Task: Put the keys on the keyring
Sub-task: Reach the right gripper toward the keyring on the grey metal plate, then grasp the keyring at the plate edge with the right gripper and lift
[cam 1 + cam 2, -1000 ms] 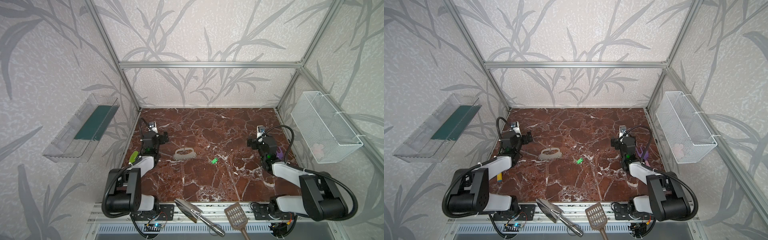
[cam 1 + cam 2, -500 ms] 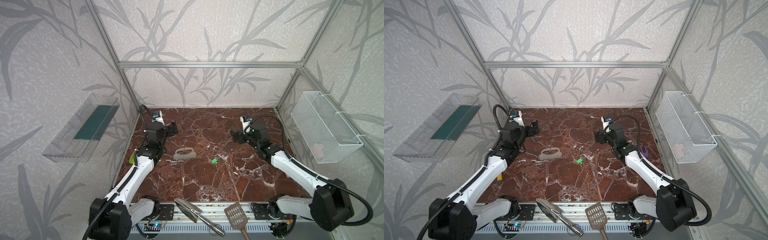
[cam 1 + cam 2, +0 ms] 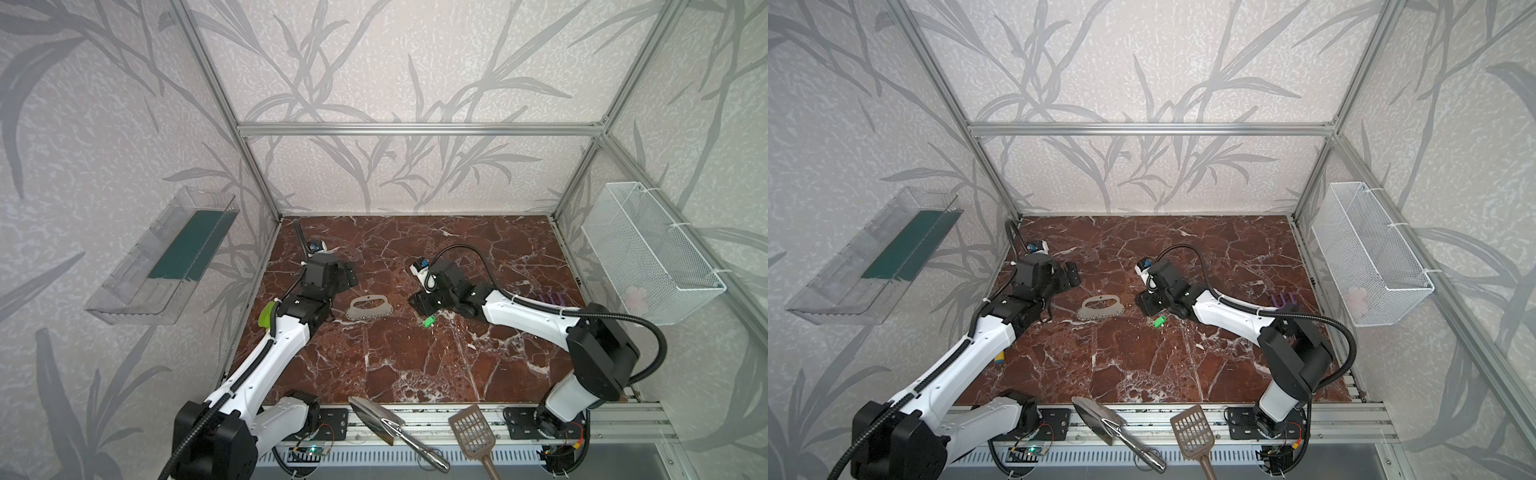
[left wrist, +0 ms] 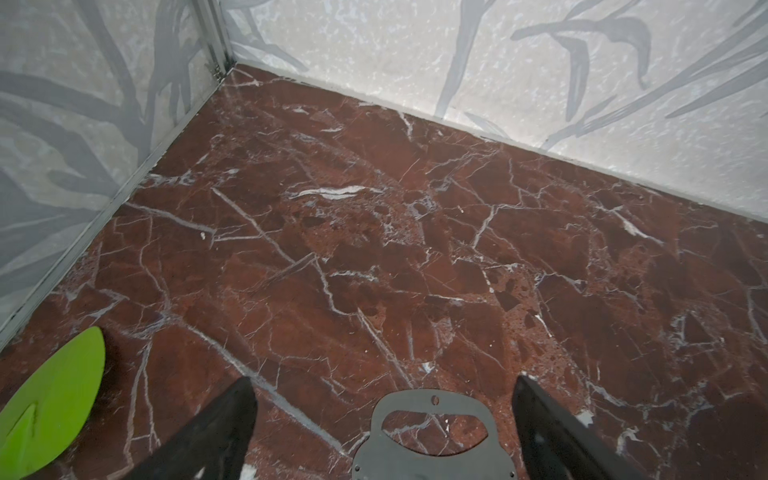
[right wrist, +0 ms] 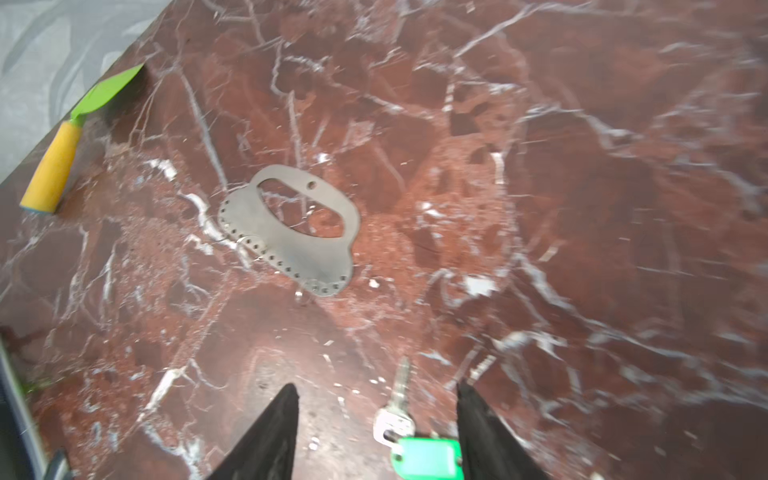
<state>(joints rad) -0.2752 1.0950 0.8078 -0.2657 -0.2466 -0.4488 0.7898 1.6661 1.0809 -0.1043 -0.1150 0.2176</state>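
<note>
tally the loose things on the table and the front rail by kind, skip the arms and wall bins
scoops: 3 (green scoop, metal scoop, brown slotted scoop)
key: 1
metal plate: 1
purple pronged thing: 1
total: 6

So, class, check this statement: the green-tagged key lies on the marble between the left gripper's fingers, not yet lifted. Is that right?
Wrong arm. It is the right gripper whose fingers stand either side of the green-tagged key. The right wrist view shows this. The rest holds: the key lies on the marble, not yet lifted.
</note>
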